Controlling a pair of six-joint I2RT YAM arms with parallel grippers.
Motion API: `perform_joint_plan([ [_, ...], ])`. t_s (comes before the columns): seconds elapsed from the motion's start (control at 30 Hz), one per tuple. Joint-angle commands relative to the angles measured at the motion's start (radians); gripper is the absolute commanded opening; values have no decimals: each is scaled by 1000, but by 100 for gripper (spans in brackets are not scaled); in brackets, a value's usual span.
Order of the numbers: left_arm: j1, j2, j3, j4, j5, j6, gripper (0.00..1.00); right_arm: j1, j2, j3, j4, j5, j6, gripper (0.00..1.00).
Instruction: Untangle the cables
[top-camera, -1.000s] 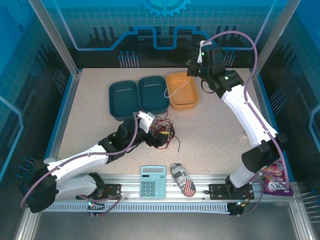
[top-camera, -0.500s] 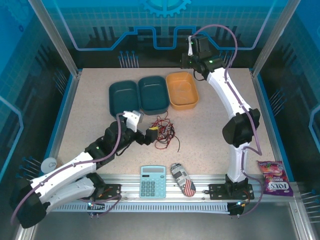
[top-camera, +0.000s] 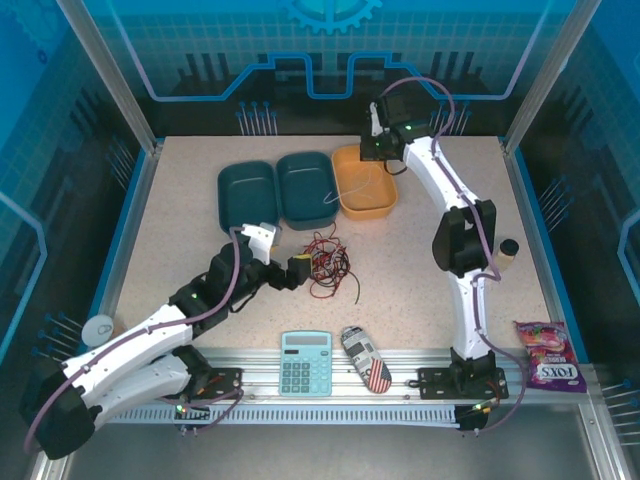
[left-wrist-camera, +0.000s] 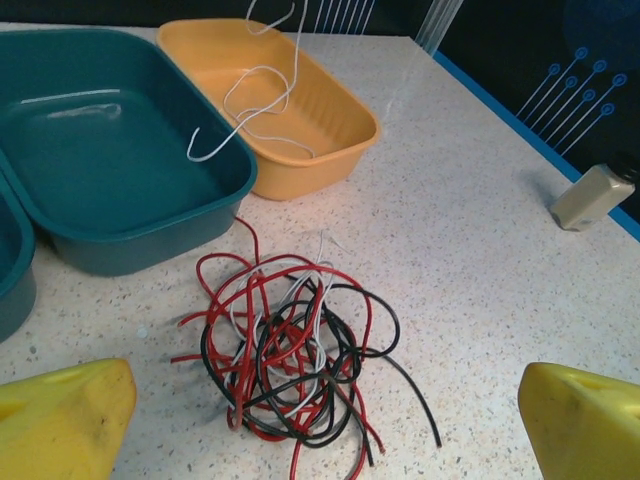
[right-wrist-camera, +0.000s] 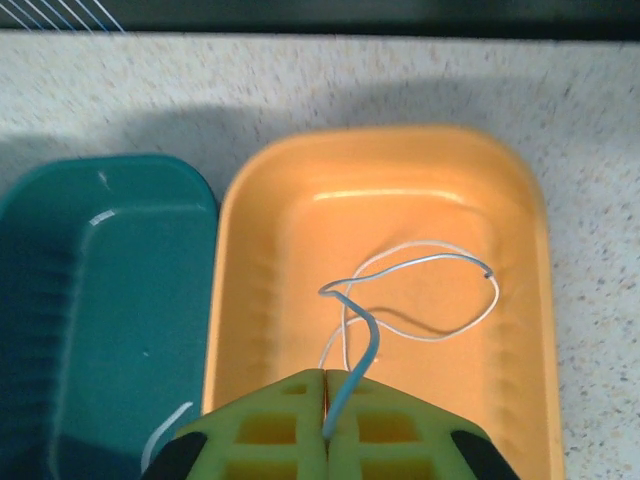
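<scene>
Speckled desk (left-wrist-camera: 480, 250): right tool (right-wrist-camera: 327, 385) pinches white cable (right-wrist-camera: 440, 256) above orange tray (right-wrist-camera: 420, 200) to sort it; left tool (left-wrist-camera: 325, 415) gapes by tangle (left-wrist-camera: 290, 350)

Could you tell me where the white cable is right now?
In the right wrist view, the white cable is pinched in the shut right fingers and loops over the orange tray, just right of the teal tray.
</scene>
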Motion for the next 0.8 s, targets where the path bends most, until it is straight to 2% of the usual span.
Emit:
perform_joint_plan([
  [0.0,11,-19,-14,-17,-9,-26,99,-21,33,50,-64,1,-20,3],
  [0.2,16,-33,-25,-23,-16,-35,99,-57,2,163,-144,-83,-11,1],
  [0.37,22,-28,-32,-9,-23,-51,99,-51,-93,189,-141,-197,4,2],
  [0.57,24,-35,-24,-19,-21,-53,99,-49,-189,185,-117,-194,-15,3],
  [0.77,24,-41,-24,-23,-24,-63,99,-51,-194,181,-128,-125,-63,4],
])
